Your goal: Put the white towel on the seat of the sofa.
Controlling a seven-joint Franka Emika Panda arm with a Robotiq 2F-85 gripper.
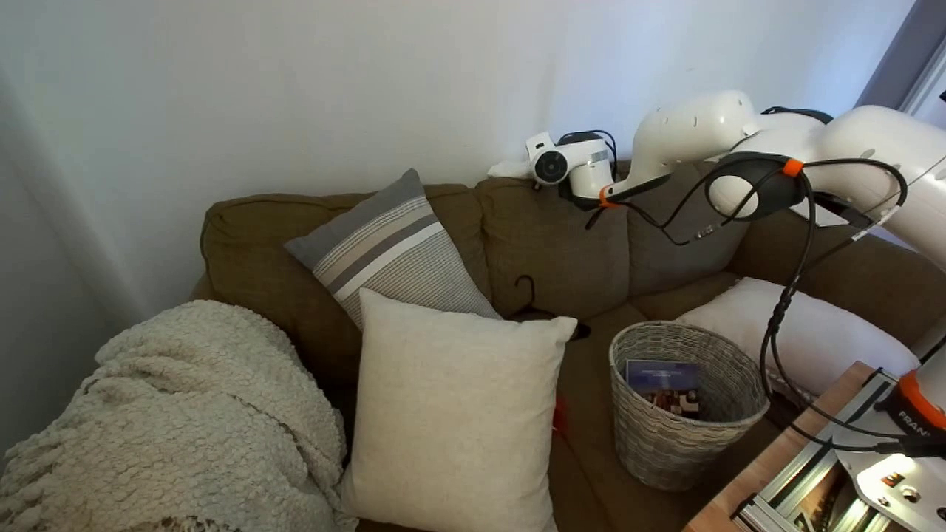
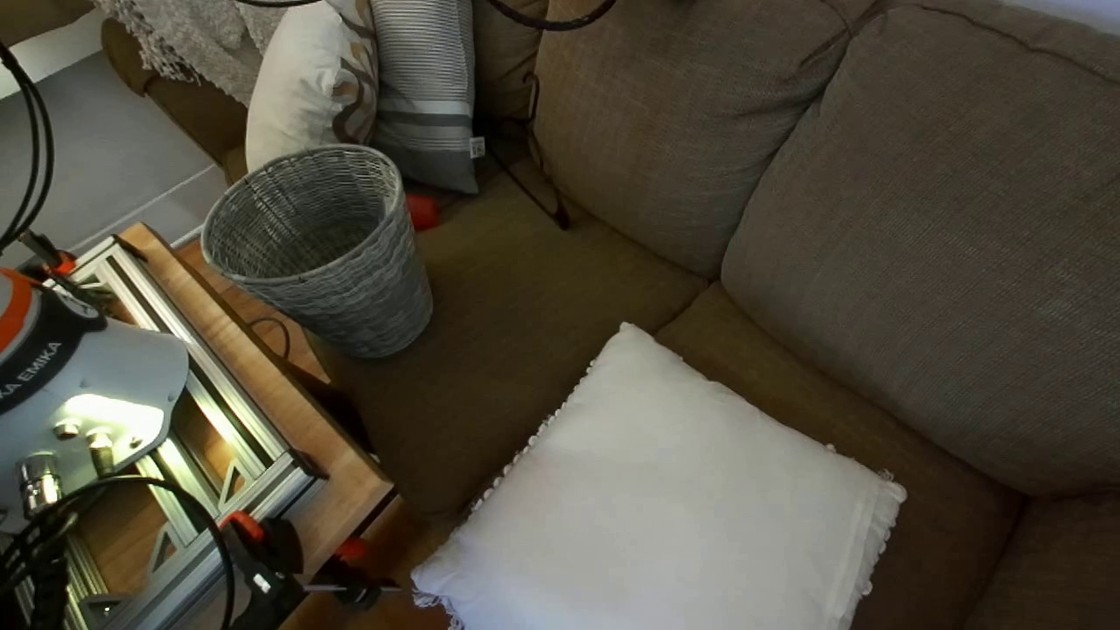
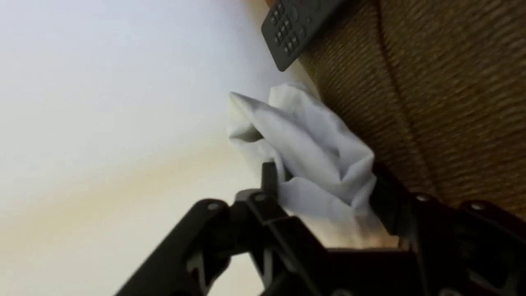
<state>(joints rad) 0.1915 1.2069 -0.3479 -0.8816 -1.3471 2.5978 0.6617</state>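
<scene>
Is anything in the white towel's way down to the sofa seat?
Maybe a dark hanger, where the seat meets the back cushion below the towel. A wicker basket also stands on the seat.

Home setting: sofa (image 1: 559,251), cream pillow (image 1: 457,414), blanket (image 1: 214,414), remote control (image 3: 298,31).

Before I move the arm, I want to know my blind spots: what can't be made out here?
Wrist view: whether the gripper grips or merely straddles the white towel; blur and shadow hide where they meet.
Wrist view: the far end of the remote, cut off by the top edge.
An exterior view: wording on the blue printed cover in the basket, too small to read.
An exterior view: what the red thing is, partly hidden by the basket.
</scene>
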